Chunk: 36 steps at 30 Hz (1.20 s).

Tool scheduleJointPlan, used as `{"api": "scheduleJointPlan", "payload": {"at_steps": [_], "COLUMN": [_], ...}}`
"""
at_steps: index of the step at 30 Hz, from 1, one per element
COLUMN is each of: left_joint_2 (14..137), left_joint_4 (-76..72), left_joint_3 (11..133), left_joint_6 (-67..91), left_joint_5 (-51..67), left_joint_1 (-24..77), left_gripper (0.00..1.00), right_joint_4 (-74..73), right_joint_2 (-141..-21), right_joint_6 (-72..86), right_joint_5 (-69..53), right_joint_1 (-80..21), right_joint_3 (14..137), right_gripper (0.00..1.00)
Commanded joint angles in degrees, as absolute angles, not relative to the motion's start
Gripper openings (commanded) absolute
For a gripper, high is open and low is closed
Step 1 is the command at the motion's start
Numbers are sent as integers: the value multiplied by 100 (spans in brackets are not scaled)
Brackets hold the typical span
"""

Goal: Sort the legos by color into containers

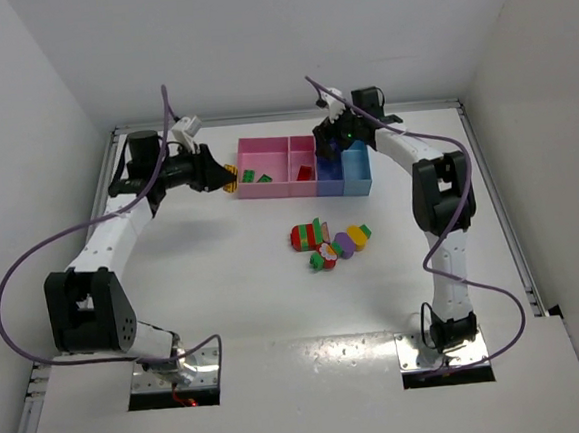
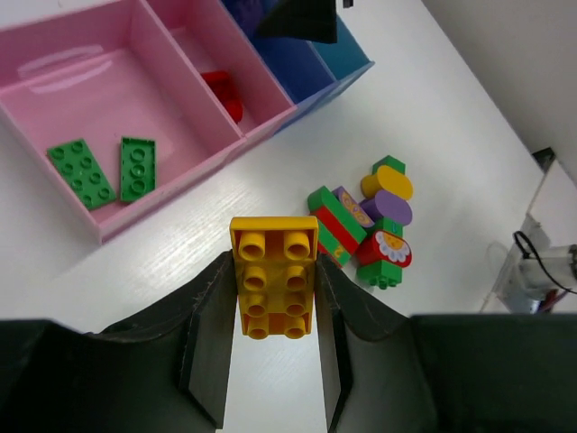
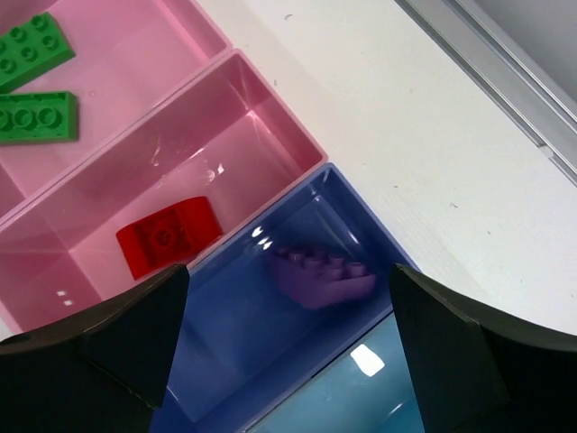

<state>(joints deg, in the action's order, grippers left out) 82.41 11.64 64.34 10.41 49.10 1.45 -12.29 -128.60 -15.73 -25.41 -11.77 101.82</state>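
The likeliest slip, as I judge it, is a colour mix-up: the left jaws are closed on a yellow brick (image 2: pixel 273 239), pinched by its long edges with the front half sticking out, and the nearest bin is the wide pink bin (image 2: pixel 90 81), which holds two green plates (image 2: pixel 81 171). Dropped there, yellow lands among green. The only bin that looks unclaimed is the light blue bin (image 3: pixel 361 397) at the far end of the row, though only part of it shows. Reaching it means crossing toward the right jaws, which hang wide open and gripping nothing over the purple-blue bin (image 3: pixel 234 343), so the arms could clash. The overhanging brick could also twist in the grip.

The narrow pink bin (image 3: pixel 243 153) holds one red brick (image 3: pixel 169 234). A purple brick (image 3: pixel 320 275) sits tilted in the purple-blue bin; whether it has settled I cannot tell. The unsorted legos (image 1: pixel 330 241) lie in a cluster on the counter (image 1: pixel 224 282), near the bins
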Motion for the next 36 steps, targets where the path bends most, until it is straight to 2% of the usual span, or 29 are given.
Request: {"api": "scheduleJointPlan", "payload": {"at_steps": [1,6,9,14,19,30,34,36], "left_joint_2": [8270,8928,9569,11143,12189,14202,14651,14843], "left_joint_4": [1046,581,466,124,-385,-1257,-1441,-1494], "left_joint_3": [6924,7434,8198,9420,10431,12638,12964,13121], "left_joint_6": [747,904,984,1388,1740,2285,2285,2285], "left_joint_5": [4378,3490,3147,2778,2514,2435,2180,2048], "left_joint_1": [657,1396,1888,2601,3032,3349,3401,3401], "left_gripper": [2,2,2,2,2,2,12,21], "right_joint_4": [-897,-756,-843,-1063,-1475,-2074,-2188,-2188], "right_joint_2": [-12552,-11542,-10611,-8873,-7825,-6944,-6943,-6943], "right_joint_6": [-1266,-537,-370,-430,-483,-431,-369,-317], "right_joint_5": [-2321,-2127,-1890,-1871,-1820,-1714,-1714,-1714], "right_joint_1": [-1195,-889,-677,-125,254,641,703,756], "right_joint_3": [10319,9932,9467,7983,6998,6592,6645,6697], "right_gripper": [93,93,94,94,94,95,95,95]}}
